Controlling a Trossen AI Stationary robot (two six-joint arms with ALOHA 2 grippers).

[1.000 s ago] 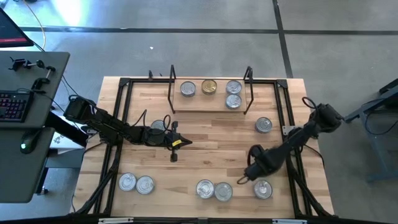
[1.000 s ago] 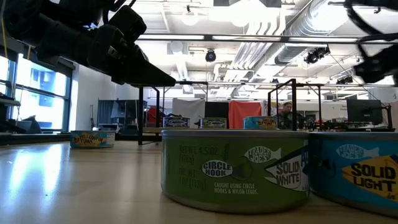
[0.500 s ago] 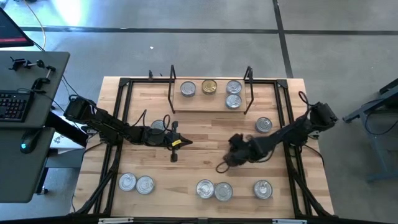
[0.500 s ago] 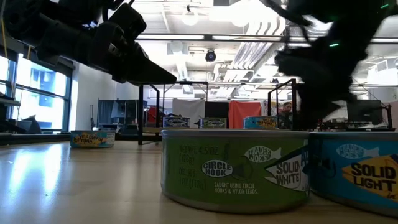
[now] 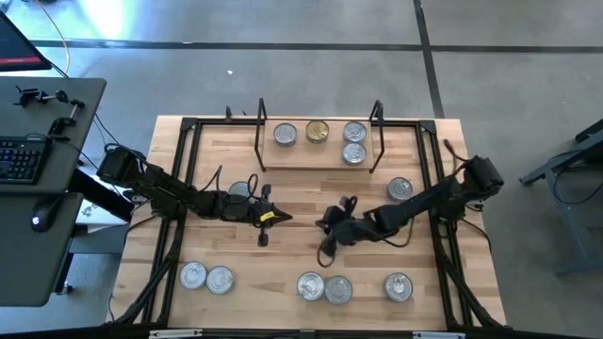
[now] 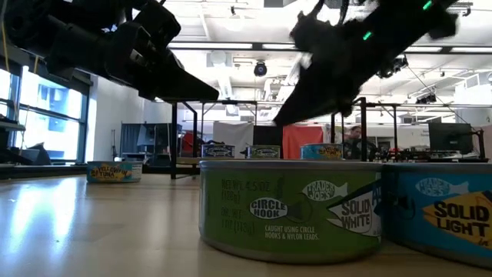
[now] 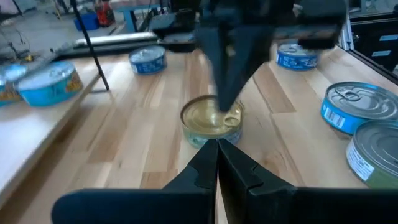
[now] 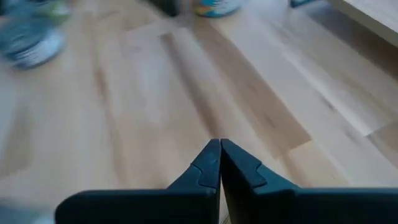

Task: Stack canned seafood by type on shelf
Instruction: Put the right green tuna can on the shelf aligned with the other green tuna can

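Note:
The shelf stands at the table's far side and carries three silver-lidded tins and one gold-lidded tin. One silver tin rests on the table right of the shelf, and several more sit along the near edge. A gold-lidded tin stands mid-table in the left wrist view; in the high view the right arm covers it. My right gripper is shut and hangs over that spot. My left gripper is shut and empty, just left of it. My right gripper's shut fingers point down right at the gold lid in the left wrist view. Its own wrist view shows mostly bare wood past the tips. Whether they touch the tin I cannot tell.
A black frame runs round the tabletop, with cables beside both arms. The shelf's wire uprights rise at its ends. A desk with a keyboard stands left of the table. Bare wood lies between the shelf and the grippers.
My right gripper has swept from beside the near-right tin toward the table's left and slightly toward the far edge, ending mid-table close to my left gripper. The tins in view have stayed where they were.

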